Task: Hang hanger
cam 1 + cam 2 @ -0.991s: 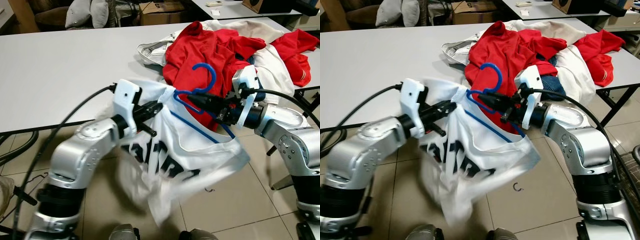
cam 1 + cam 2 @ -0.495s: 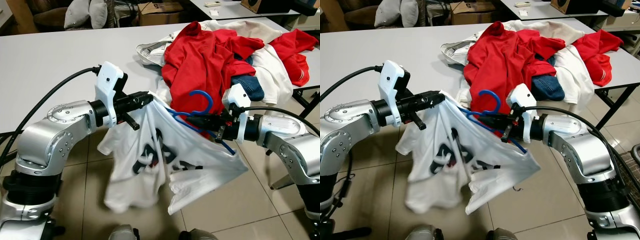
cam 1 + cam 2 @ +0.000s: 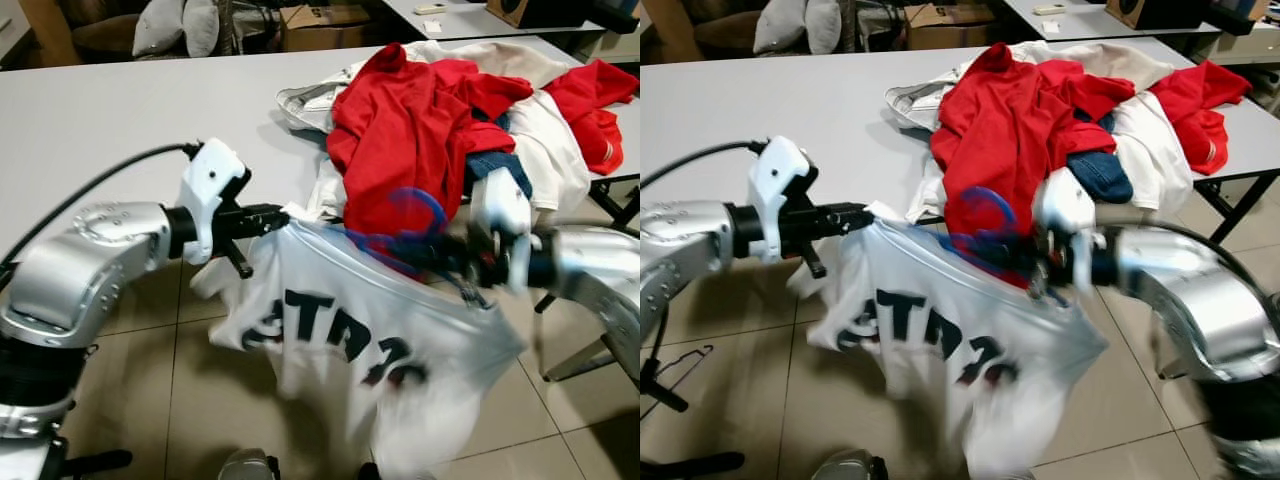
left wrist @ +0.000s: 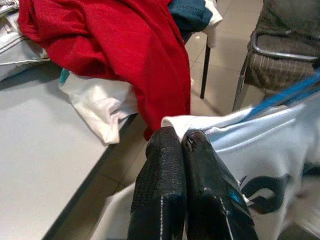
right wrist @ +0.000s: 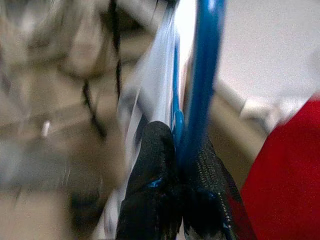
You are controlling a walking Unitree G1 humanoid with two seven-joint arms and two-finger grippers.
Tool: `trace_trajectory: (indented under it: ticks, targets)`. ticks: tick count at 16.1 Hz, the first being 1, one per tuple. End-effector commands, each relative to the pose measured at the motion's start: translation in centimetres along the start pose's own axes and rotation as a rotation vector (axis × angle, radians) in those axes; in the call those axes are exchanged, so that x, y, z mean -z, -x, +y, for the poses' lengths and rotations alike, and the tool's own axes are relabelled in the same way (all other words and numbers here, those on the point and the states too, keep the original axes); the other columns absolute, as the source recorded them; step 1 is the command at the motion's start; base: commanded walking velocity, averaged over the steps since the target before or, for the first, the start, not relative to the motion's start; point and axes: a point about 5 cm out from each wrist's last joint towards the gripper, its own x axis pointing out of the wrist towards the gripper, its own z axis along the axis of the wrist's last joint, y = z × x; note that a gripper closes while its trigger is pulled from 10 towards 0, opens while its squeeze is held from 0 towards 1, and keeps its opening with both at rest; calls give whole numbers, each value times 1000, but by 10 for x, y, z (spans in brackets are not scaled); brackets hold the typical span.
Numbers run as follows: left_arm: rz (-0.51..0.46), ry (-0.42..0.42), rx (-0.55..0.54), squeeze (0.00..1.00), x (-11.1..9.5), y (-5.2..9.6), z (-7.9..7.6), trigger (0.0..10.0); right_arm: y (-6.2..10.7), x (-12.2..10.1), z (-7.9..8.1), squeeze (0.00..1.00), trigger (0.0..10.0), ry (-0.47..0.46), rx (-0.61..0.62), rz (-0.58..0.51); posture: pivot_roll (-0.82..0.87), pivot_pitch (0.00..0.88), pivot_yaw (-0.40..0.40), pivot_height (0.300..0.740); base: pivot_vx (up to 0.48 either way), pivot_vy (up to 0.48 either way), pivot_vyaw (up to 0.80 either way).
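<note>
Head views: the left pincer [image 3: 278,213] clamps one shoulder of the white shirt [image 3: 380,340] in front of the worktop [image 3: 100,120]. The right pincer [image 3: 440,258] grips the blue hanger [image 3: 410,215], which sits inside the shirt's neck. Spreading the fabric taut should help the hanger's arm seat in the shoulder.

Left wrist: fingers [image 4: 165,170] pressed together on the shirt's shoulder.

Right wrist: fingers [image 5: 155,165] shut on the hanger's bar. Blur hides the hanger's far end.

The blue hanger [image 3: 400,235], blurred, sits inside a white lettered T-shirt [image 3: 350,340], hook up, before the table edge.
</note>
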Motion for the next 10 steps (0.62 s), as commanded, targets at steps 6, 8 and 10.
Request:
trace_trajectory:
  ticks: [6, 8, 10]
  targets:
    - [-4, -40, 87, 0, -9, 7, 0, 0, 1, -16, -1, 0, 10000, 33, 0, -101, -88, 0, 17, 740, 0, 0, 0]
    - [26, -64, 98, 0, -4, 2, -2, 0, 0, -16, 5, 0, 10000, 28, -57, -84, -88, 0, 17, 740, 0, 0, 0]
    - [2, -68, 128, 0, -8, -1, -5, 0, -2, -6, 9, 0, 10000, 46, -75, 6, -88, 0, 19, 740, 0, 0, 0]
